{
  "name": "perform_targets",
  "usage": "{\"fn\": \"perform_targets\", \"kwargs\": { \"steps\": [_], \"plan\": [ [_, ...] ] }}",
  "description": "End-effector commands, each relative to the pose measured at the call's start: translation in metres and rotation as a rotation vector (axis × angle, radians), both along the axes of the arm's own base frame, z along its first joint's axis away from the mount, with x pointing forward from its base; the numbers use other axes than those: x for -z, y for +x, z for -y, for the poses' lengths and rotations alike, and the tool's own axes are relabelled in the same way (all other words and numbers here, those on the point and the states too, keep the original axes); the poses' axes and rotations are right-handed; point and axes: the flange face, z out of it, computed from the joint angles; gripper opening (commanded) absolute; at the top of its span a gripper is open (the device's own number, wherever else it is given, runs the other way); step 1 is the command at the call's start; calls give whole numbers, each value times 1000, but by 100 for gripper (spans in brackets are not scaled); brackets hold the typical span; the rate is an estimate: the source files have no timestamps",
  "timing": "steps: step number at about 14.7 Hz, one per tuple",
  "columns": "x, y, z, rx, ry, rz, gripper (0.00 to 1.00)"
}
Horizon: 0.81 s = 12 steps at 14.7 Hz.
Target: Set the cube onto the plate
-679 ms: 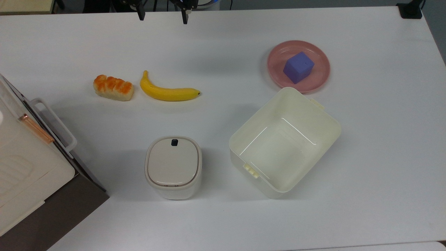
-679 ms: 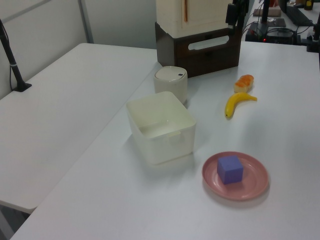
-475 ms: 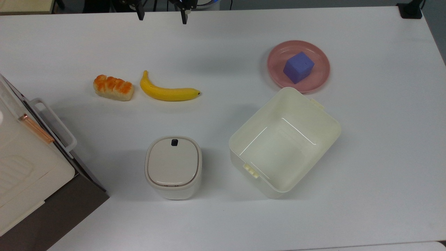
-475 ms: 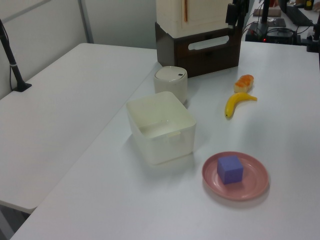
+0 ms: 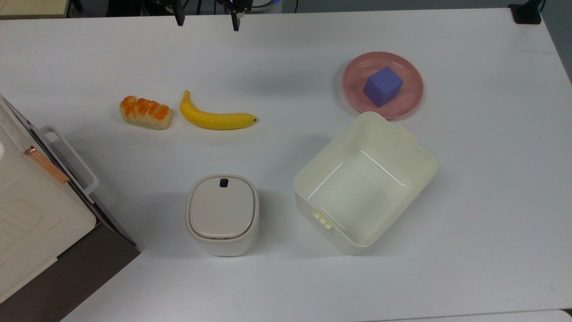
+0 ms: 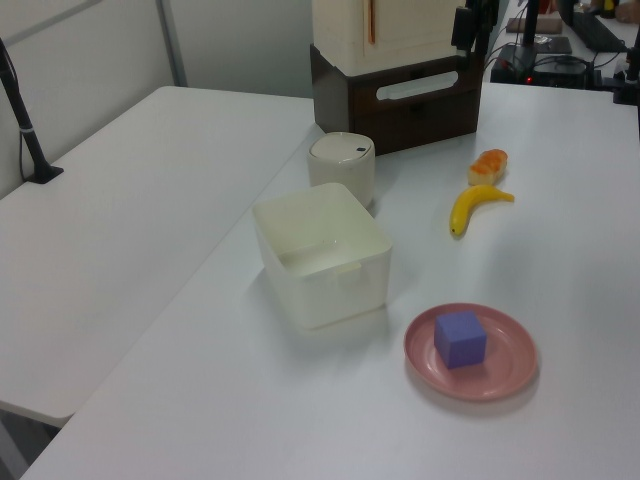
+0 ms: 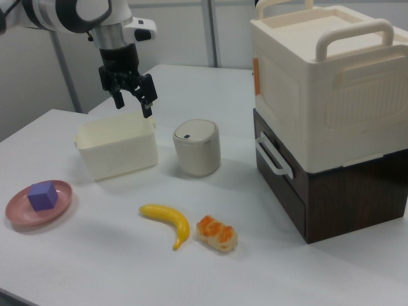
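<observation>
Nothing on the surface [image 5: 491, 201] has shifted since the earlier frames; the hand [image 5: 206, 20] sits still at the top edge of the top view, its 2 black fingers [image 5: 180, 18] spread wide with nothing between them. Seen in the right view, the hand [image 7: 133, 102] hangs in the air above the cream tub [image 7: 117, 148], fingers pointing down and clear of everything.

The blue-violet cube [image 5: 383, 86] rests on the pink plate [image 5: 406, 105], roughly at its middle, with 1 corner turned toward the tub in the top view. It shows the same way in the left view, cube [image 6: 460, 338] on plate [image 6: 510, 375], and in the right view, cube [image 7: 43, 195] on plate [image 7: 19, 213]. The plate lies just beside the open cream tub [image 5: 402, 179], whose corner overlaps the plate's rim in the top view.

A banana [image 5: 216, 118] and a glazed bread roll [image 5: 145, 112] lie side by side on the top view's left, close but apart. A small lidded bin [image 5: 222, 213] stands upright near the tub. A cream storage box [image 7: 325, 83] with handles sits stacked on a dark brown cabinet [image 7: 338, 197] at the right view's right.
</observation>
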Motion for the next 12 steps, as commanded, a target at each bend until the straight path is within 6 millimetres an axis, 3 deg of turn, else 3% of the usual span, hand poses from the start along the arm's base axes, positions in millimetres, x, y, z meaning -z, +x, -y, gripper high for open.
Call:
{"fn": "perform_targets", "kwargs": {
  "steps": [1,12],
  "plan": [
    [-2,-1,-5,-2,16,3,100],
    [0,0,-4,-27,0,-4,100]
  ]
}}
